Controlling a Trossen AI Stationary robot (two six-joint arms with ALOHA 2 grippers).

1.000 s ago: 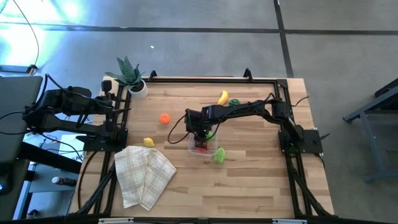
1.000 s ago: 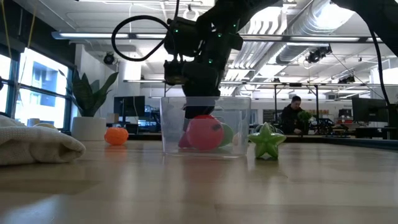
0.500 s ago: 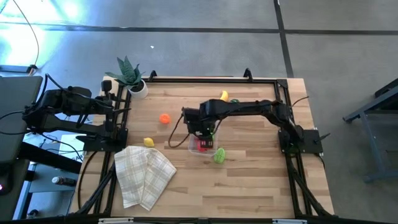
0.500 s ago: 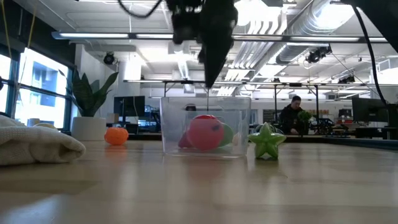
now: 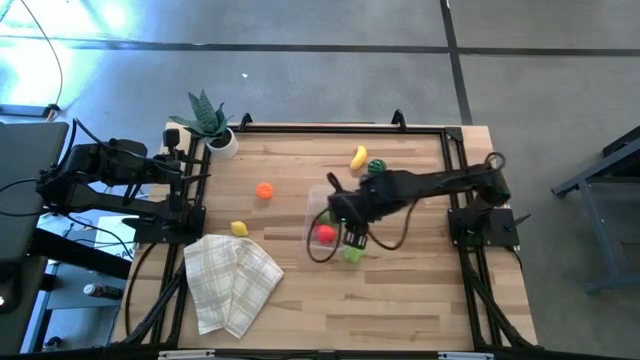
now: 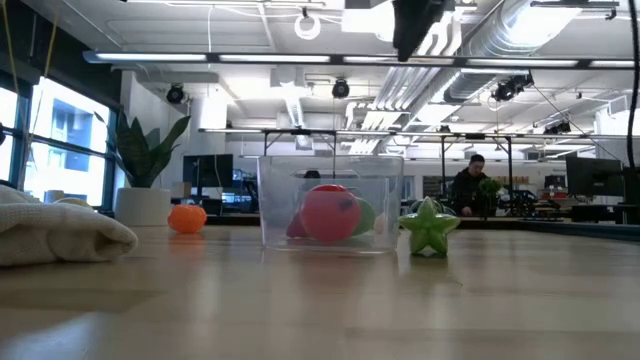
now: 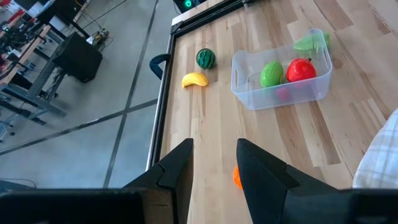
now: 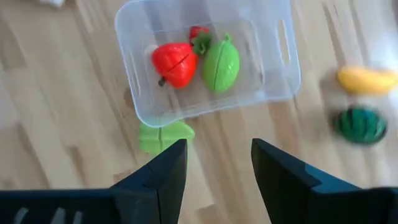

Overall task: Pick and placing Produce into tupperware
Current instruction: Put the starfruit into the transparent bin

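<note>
The clear tupperware [image 8: 205, 62] stands mid-table and holds a red fruit [image 8: 174, 64], a light green fruit [image 8: 221, 65] and a small red piece [image 8: 198, 34]. A light green star fruit [image 8: 163, 137] lies on the wood by the tub's near wall. My right gripper [image 8: 217, 180] hangs open high above the tub's near right corner [image 5: 352, 237], with nothing between its fingers. Loose produce on the table: a yellow banana [image 5: 358, 157], a dark striped melon [image 5: 377, 166], an orange piece [image 5: 264, 190] and a yellow piece [image 5: 239, 228]. My left gripper [image 7: 214, 168] waits open at the table's left edge.
A checked folded cloth [image 5: 230, 282] lies at the near left. A potted green plant [image 5: 212, 125] stands at the far left corner. A black frame rail [image 5: 340, 127] runs along the far edge. Bare wood lies near and right of the tub.
My right gripper has risen out of the tupperware, high above the table, and gone toward the table's right edge, rolling and tipping on the way. The red fruit stays lying in the tub.
</note>
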